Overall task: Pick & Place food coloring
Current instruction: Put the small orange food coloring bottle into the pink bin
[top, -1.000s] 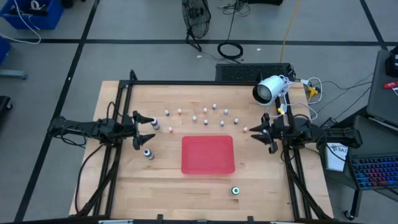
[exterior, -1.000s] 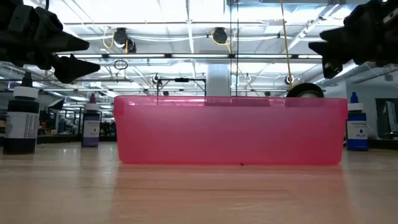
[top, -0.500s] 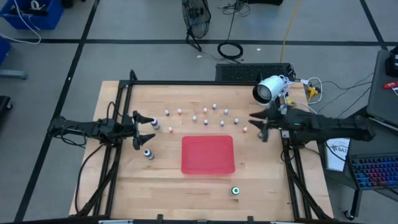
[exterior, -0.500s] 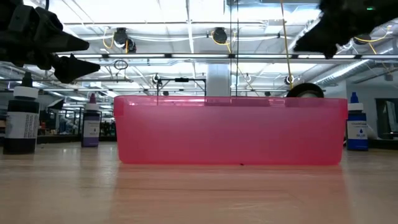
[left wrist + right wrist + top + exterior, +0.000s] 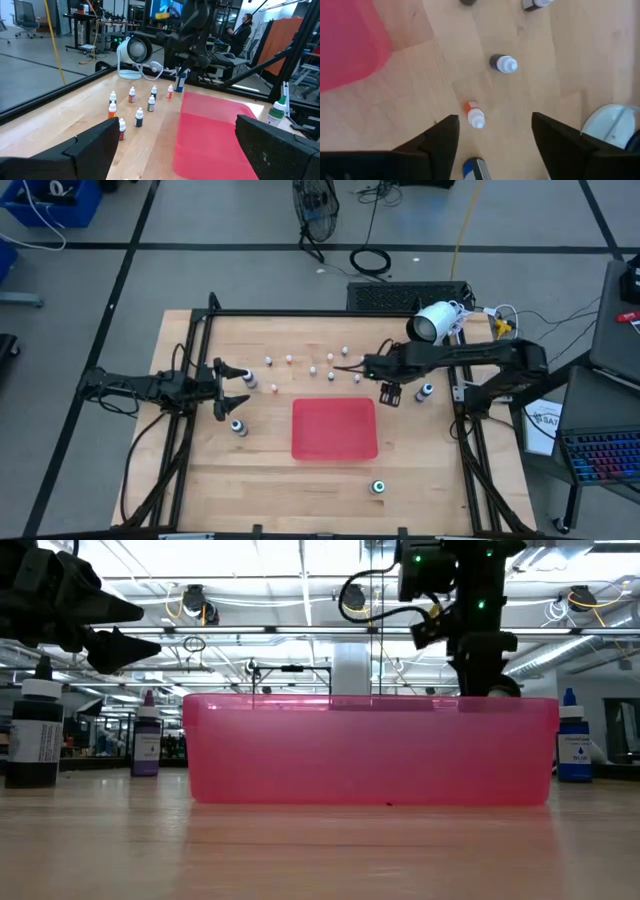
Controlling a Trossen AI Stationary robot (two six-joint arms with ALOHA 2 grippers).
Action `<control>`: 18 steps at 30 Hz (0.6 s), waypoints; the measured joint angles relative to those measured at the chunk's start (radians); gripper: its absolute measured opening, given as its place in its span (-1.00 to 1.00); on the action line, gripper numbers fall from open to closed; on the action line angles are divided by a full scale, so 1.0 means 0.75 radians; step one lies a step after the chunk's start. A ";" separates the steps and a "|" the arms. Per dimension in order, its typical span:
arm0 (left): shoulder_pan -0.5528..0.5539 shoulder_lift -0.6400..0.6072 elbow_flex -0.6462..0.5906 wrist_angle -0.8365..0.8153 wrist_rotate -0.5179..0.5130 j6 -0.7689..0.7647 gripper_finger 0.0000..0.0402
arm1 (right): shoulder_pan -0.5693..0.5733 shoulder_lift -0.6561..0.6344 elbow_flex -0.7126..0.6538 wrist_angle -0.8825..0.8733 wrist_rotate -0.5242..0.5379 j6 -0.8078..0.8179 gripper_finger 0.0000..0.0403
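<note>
- Wooden table (image 5: 270,470): red tray (image 5: 334,428) central.
- Right gripper (image 5: 492,131) spread above orange-tipped bottle (image 5: 474,115), touching nothing.
- Left gripper (image 5: 232,385) spread wide, idle, well apart.

Tray (image 5: 334,428) sitting mid-tabletop (image 5: 420,470). Behind it, a scattered row of food coloring bottles (image 5: 313,367) across the far half. Two more bottles (image 5: 238,427) off to the tray's left, one (image 5: 379,487) alone near the front, right of the tray. Left gripper (image 5: 238,387) parked at the left side, near those two. Right gripper (image 5: 391,393) over the tray's far right corner, a bottle (image 5: 426,392) just to its right.
</note>
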 joint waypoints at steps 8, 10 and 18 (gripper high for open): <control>0.000 0.000 0.000 0.000 -0.001 0.000 0.95 | -0.050 0.006 -0.110 0.086 -0.038 0.075 0.27; 0.000 0.000 0.000 0.000 -0.001 0.000 0.95 | -0.060 0.006 -0.157 0.136 -0.063 0.093 0.26; 0.000 0.000 0.000 0.001 0.000 0.000 0.95 | -0.064 0.006 -0.327 0.334 -0.105 0.102 0.25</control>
